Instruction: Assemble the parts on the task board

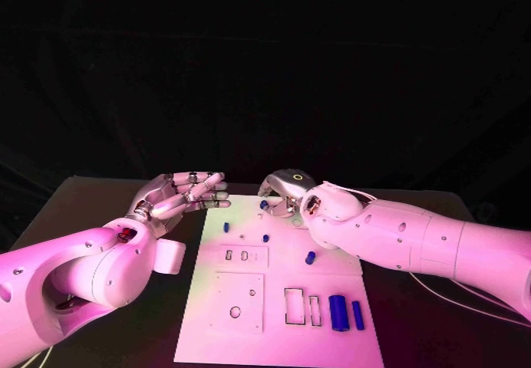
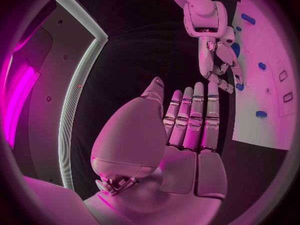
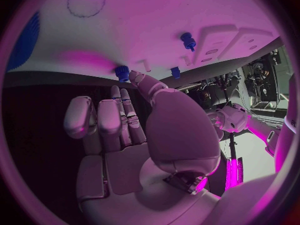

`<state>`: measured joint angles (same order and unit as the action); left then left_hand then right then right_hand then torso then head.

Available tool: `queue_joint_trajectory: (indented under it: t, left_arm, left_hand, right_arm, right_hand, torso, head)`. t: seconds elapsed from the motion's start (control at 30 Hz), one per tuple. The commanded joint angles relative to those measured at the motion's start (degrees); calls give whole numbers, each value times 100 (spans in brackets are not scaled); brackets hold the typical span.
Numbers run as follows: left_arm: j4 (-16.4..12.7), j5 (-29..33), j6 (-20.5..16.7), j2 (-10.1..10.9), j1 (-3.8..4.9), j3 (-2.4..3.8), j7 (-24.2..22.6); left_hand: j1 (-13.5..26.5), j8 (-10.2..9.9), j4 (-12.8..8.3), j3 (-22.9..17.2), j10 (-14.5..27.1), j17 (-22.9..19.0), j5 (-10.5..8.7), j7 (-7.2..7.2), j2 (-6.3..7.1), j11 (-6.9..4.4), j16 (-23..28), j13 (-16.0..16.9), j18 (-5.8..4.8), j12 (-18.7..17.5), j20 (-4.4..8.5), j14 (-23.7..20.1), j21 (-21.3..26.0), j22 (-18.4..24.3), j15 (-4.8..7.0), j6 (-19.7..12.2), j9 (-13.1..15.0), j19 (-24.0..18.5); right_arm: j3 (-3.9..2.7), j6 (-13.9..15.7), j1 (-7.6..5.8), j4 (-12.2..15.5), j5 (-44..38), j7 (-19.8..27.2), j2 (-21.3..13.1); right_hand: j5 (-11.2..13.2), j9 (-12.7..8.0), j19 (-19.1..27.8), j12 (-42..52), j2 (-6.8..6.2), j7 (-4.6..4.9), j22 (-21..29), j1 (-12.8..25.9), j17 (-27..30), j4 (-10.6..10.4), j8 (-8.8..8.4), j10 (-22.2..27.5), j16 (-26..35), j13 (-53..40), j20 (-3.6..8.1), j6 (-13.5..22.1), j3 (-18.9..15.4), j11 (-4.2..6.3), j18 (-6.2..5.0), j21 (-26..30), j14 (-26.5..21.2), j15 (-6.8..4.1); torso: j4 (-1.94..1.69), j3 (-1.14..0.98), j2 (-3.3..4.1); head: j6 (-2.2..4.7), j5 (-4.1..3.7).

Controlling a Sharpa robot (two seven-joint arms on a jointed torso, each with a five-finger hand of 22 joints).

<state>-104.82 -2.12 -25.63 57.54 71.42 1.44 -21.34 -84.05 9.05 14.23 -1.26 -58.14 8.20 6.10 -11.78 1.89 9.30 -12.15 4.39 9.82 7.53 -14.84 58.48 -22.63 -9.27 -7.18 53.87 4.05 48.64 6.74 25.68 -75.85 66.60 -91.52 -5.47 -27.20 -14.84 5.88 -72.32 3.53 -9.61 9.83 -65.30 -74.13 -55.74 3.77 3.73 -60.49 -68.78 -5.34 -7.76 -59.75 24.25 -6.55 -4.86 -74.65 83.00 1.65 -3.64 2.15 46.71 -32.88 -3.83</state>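
Task board (image 1: 277,307), white, mid-table: two blue cylinders (image 1: 345,313) lying at near right edge beside rectangular slots; small blue part (image 1: 311,257) at mid-board; blue pegs (image 1: 225,227) farther up. Left hand (image 1: 177,198) off far-left edge, fingers straight and apart, holding nothing. Right hand (image 1: 290,192) at far edge, fingertip touching blue peg (image 3: 122,72). Step judged: right hand on the move, not grasping far peg.

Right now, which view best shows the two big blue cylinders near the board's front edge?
The head view: the two big blue cylinders lie side by side, unobstructed, on the task board. The right wrist view does not show them; in the left wrist view I cannot pick them out.
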Motion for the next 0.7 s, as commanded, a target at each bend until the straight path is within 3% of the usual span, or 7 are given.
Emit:
queue_joint_trajectory:
  t: [0.03,0.23,0.33,0.43,0.6,0.67,0.7]
  left_arm:
    - [10,-26,98,4,12,5,-37]
    - [29,-26,102,28,16,5,-38]
    - [35,-25,107,38,17,5,-36]
    - [38,-25,113,43,17,4,-35]
    - [49,-24,118,45,18,3,-28]
    - [53,-24,122,43,18,3,-25]
    - [55,-24,124,42,18,3,-25]
  left_hand:
    - [-56,-36,-32,10,20,10,-16,-38,11,31,37,-8,70,-18,-1,-6,-24,-5,-33,-5,-6,33]
    - [-61,-43,-36,11,27,13,-17,-43,9,35,43,-10,70,-27,-1,-6,-27,-6,-35,-10,-7,32]
    - [-62,-45,-37,11,28,13,-17,-45,9,36,44,-11,70,-30,0,-6,-27,-6,-35,-11,-7,32]
    - [-63,-45,-37,11,28,14,-18,-44,9,36,45,-11,70,-31,0,-5,-28,-6,-35,-11,-7,32]
    - [-63,-45,-37,11,28,14,-18,-44,9,36,45,-11,70,-31,0,-5,-28,-6,-35,-11,-7,32]
    - [-64,-46,-38,12,27,15,-18,-44,9,36,46,-11,70,-32,0,-4,-28,-6,-35,-10,-7,31]
    - [-64,-46,-38,12,27,15,-18,-44,9,36,46,-11,70,-32,0,-4,-28,-6,-35,-10,-7,31]
  right_arm:
    - [-6,55,-12,260,59,-41,-209]
    - [-57,-7,-85,928,341,-168,-867]
    - [-84,-132,-148,1252,700,-256,-1276]
    - [-97,-293,-198,1463,1043,-312,-1617]
    - [-105,-604,-233,1538,1470,-192,-1964]
    - [-105,-772,-237,1501,1505,-168,-2053]
    - [-105,-815,-237,1483,1500,-169,-2068]
  right_hand:
    - [-51,-3,37,37,-37,13,16,13,27,-17,-9,26,25,7,5,21,-56,-6,-87,23,-48,-1]
    - [-105,23,-123,164,18,-1,-161,28,-104,-94,33,-230,-75,-26,14,-94,-140,33,-50,-66,27,-27]
    - [-176,33,-358,406,64,-58,-457,90,-360,-195,31,-830,-268,-111,72,-139,-123,157,13,-252,137,-114]
    - [-258,44,-442,556,18,-131,-562,175,-430,-275,39,-1265,-326,-183,148,-183,-167,269,36,-316,168,-203]
    - [-190,35,-591,865,-92,-220,-759,304,-569,-393,9,-1874,-428,-406,262,-104,-381,404,81,-435,213,-317]
    - [-118,43,-756,1331,-122,-268,-984,302,-893,-484,46,-2048,-666,-889,378,-55,-699,519,130,-578,301,-410]
    - [-118,43,-789,1443,-137,-290,-1032,330,-991,-508,43,-2136,-727,-977,376,-40,-759,500,145,-608,317,-404]
  torso:
    - [7,-7,-5]
    - [49,-9,-23]
    - [78,-18,-37]
    - [98,-25,-46]
    - [124,-45,-53]
    - [127,-55,-53]
    - [120,-52,-52]
  head:
    - [15,1]
    - [26,-14]
    - [43,-22]
    - [52,-52]
    - [56,-68]
    - [62,-74]
    - [64,-77]
